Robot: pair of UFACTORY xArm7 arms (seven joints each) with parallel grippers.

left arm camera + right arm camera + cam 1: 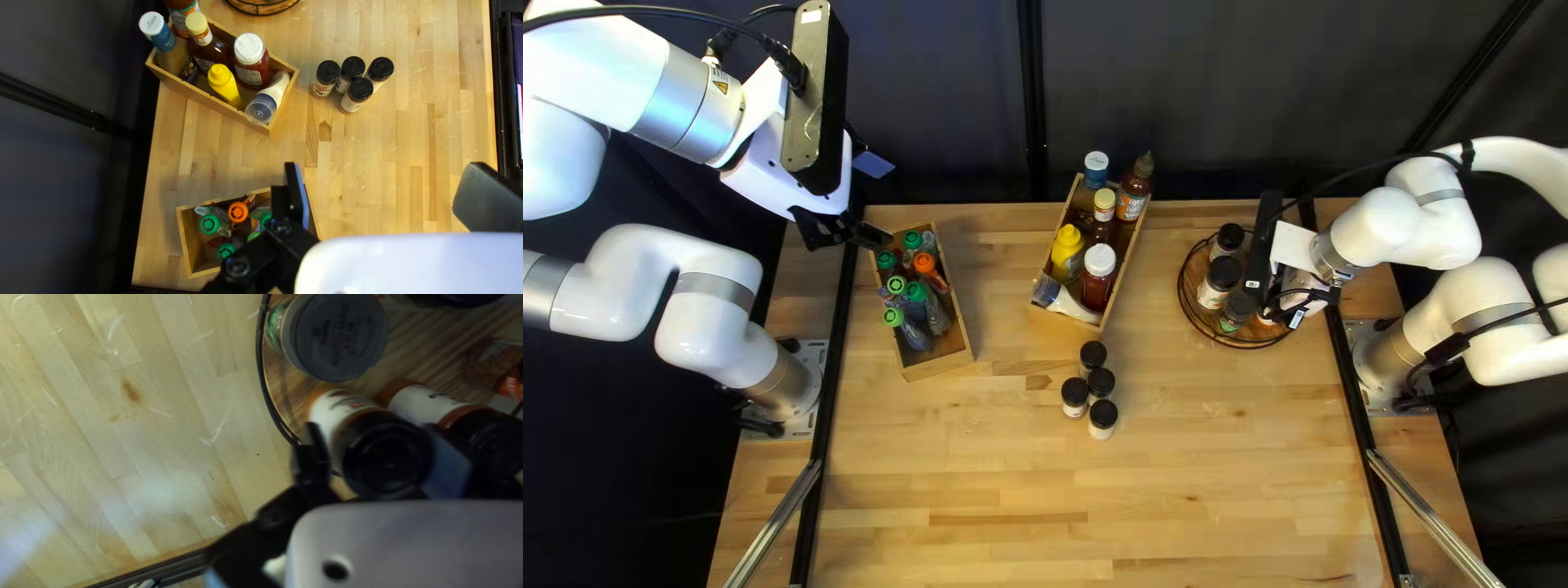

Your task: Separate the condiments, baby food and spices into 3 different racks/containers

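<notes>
Right gripper (376, 440) is down at the round wooden rack with black wire rim (286, 397), at the right of the top left view. A clear jar with white label and black cap (388, 457) sits between its two sides. Contact on both sides is not resolved; cannot tell whether it has hold. Position over the rack suggests a spice being set down, or just let go.

Left gripper (379, 185) hangs above the bench (392, 163), fingers wide apart, nothing between them. Presumably it waits clear of the other arm.

Sorting, as it lies: squeeze pouches with green and orange caps (238, 212) stand bunched in one narrow wooden box (184, 242), caps up, probably so that they prop one another. Condiments share the second wooden box (204, 100): yellow squeeze bottle (224, 84) and white-capped red bottle (251, 62) upright, white tube with blue cap (271, 100) leaning, likely too slender to stand alone.

Outstanding: four black-capped spice jars (358, 92) in a tight cluster on the bench. Judgement: near the end, these jars only. Next grasp should start at the cluster's outside; fingers could topple a neighbour.
</notes>
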